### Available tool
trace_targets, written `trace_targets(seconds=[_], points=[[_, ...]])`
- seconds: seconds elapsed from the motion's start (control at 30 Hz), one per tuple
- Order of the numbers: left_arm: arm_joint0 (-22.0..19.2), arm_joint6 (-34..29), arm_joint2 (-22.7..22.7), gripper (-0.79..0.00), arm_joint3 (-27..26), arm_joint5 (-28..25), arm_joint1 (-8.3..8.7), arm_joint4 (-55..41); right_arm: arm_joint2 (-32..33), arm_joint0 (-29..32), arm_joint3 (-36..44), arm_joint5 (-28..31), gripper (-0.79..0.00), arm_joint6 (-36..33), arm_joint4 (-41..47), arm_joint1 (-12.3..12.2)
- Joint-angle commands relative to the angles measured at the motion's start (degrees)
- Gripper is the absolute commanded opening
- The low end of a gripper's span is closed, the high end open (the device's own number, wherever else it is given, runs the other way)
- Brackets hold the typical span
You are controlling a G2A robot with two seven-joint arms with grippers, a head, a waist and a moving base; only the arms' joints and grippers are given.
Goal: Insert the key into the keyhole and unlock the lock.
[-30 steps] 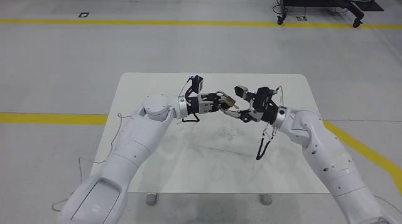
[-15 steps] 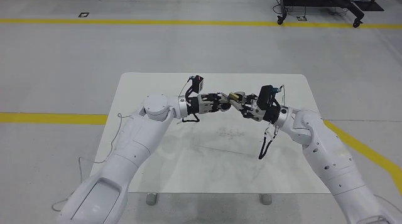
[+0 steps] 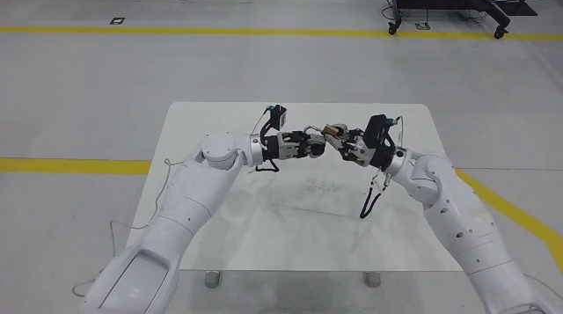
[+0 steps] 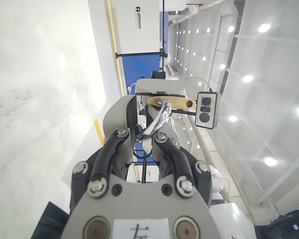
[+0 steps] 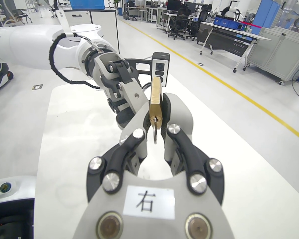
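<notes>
A brass padlock (image 3: 333,128) hangs in the air over the far middle of the white table (image 3: 264,226), between both grippers. My right gripper (image 5: 155,115) is shut on the brass body (image 5: 155,95), one finger on each flat side. A key (image 5: 154,121) sits in the keyhole at the end facing the wrist, and its ring hangs below. My left gripper (image 4: 144,133) has just begun to open around the silver shackle (image 4: 162,115). One shackle end sits in the body (image 4: 173,102); the other hole in the body looks empty.
The tabletop (image 5: 214,150) below the arms is bare. The two wrists (image 3: 295,144) (image 3: 374,151) face each other close together. Yellow floor lines run beyond the table, and desks and cabinets stand farther off.
A second ago my right gripper stood open just short of the padlock in my left gripper. It has since moved in and shut on the brass body, and the lock sits slightly farther back.
</notes>
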State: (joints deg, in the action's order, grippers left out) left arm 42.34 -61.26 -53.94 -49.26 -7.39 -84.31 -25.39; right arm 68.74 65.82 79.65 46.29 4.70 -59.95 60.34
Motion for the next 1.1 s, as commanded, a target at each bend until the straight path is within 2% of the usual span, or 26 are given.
trace_targets(seconds=[0.0,0.1,0.23,0.47,0.63,0.87,1.07], points=[[0.0,-0.5,0.0,0.000,-0.2,-0.7,0.03,0.2,0.4,0.1,-0.5,-0.7,-0.785,-0.2,1.0,0.0],[0.0,-1.3,-0.1,0.000,-0.5,-2.1,0.09,0.1,1.4,0.1,-1.6,-1.2,-0.785,-1.1,2.0,-0.1],[0.2,-1.4,-1.2,0.000,-1.0,-4.5,0.37,-0.3,3.3,0.2,-3.0,1.1,-0.785,-4.5,1.4,-0.7],[0.4,1.1,-7.3,0.000,-0.9,-6.3,2.04,-2.4,2.8,2.0,-5.3,10.5,-0.785,-18.3,0.6,-2.1],[1.8,1.3,-9.7,0.000,-2.8,-5.2,2.97,-3.0,-0.2,2.1,-7.4,9.9,-0.785,-24.7,5.1,-1.8],[2.4,1.8,-8.5,0.000,-4.3,-2.7,3.06,-1.2,-3.9,1.0,-8.4,8.6,-0.785,-29.6,10.9,-1.1],[2.1,1.3,-7.4,0.000,-4.2,-1.3,2.91,-0.8,-7.2,-0.7,-7.7,6.5,-0.785,-33.5,12.3,-0.6]])
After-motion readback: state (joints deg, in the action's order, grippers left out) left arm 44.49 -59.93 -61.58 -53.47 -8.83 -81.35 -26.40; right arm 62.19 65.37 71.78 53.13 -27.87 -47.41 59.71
